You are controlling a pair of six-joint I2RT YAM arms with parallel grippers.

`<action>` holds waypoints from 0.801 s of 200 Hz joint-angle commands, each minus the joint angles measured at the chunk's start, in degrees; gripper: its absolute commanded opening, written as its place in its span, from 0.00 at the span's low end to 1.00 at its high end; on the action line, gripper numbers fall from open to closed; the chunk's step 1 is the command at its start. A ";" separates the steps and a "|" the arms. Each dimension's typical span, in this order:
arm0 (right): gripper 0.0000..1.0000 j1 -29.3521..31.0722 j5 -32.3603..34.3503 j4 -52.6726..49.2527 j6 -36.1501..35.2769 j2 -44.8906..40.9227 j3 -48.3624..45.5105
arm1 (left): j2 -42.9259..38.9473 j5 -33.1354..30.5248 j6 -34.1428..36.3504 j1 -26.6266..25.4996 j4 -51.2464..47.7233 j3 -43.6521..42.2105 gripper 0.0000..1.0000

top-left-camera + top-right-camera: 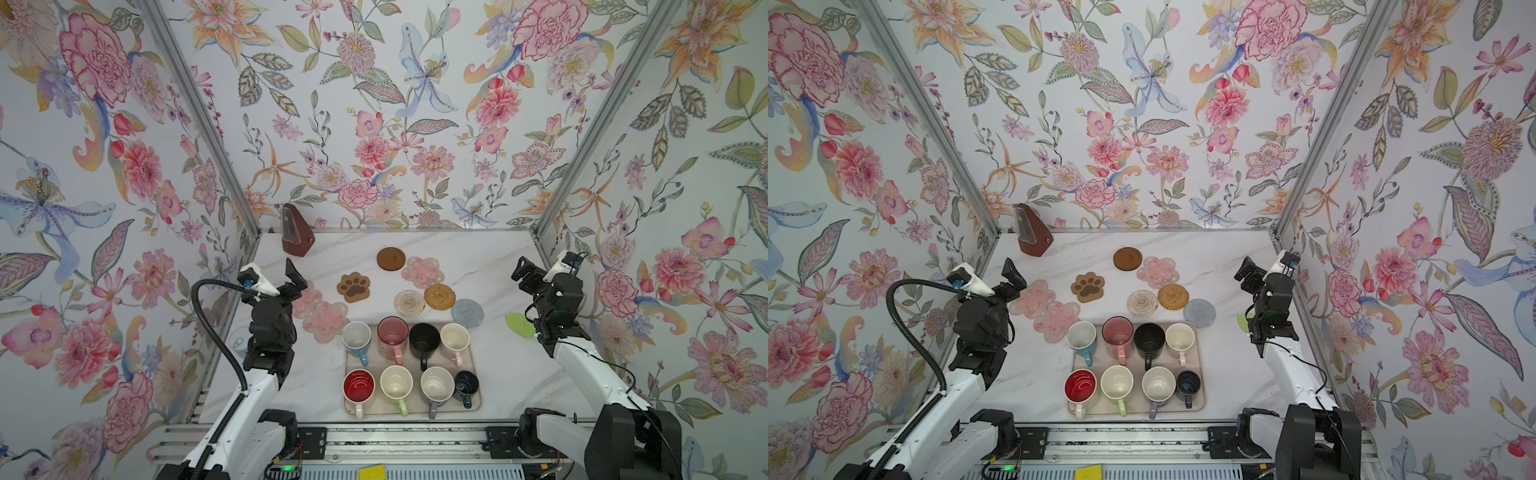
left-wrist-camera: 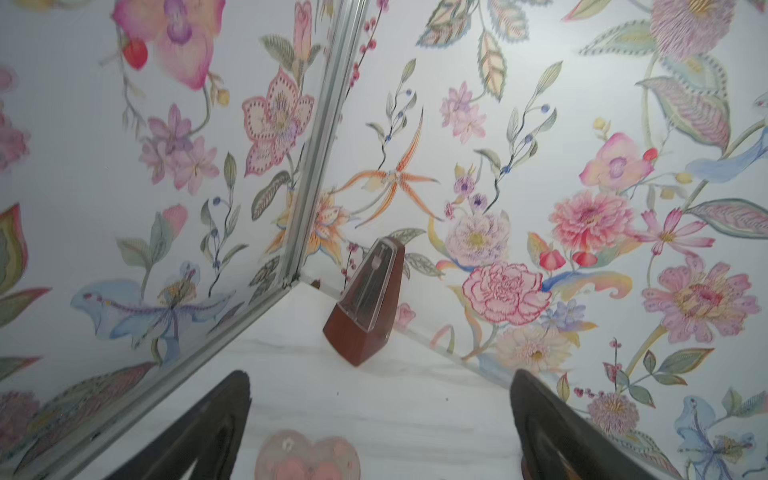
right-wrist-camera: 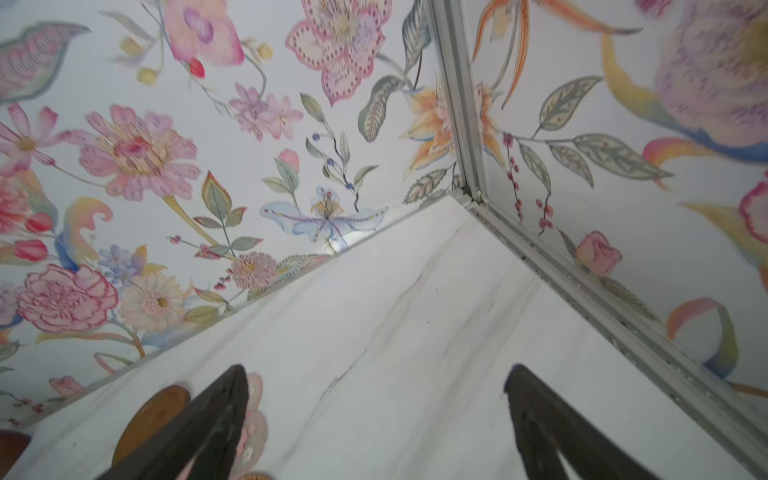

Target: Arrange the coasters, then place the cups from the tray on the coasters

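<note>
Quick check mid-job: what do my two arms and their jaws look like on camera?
Both arms have white lower links with black joints and wrists: left arm, right arm. A white camera pod tops each wrist. A thick ribbed black hose loops along the left arm; a thin black cable runs along the right. The jaws are black, tapering blades.
</note>
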 commanded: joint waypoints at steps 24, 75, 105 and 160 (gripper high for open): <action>0.94 5.13 -6.90 -26.82 0.51 7.40 6.78 | -5.91 1.89 -7.36 0.16 -10.17 -5.50 0.99; 0.88 11.30 -10.56 -27.84 2.10 17.41 10.25 | -1.95 2.37 -8.50 0.17 -11.62 -2.36 0.99; 0.84 14.67 -9.70 -29.48 1.77 22.63 13.94 | -2.26 1.62 -9.38 0.28 -11.70 -2.60 0.99; 0.80 15.96 -11.84 -28.07 4.63 28.01 15.43 | -5.46 -0.06 -8.96 0.25 -13.58 -3.04 0.99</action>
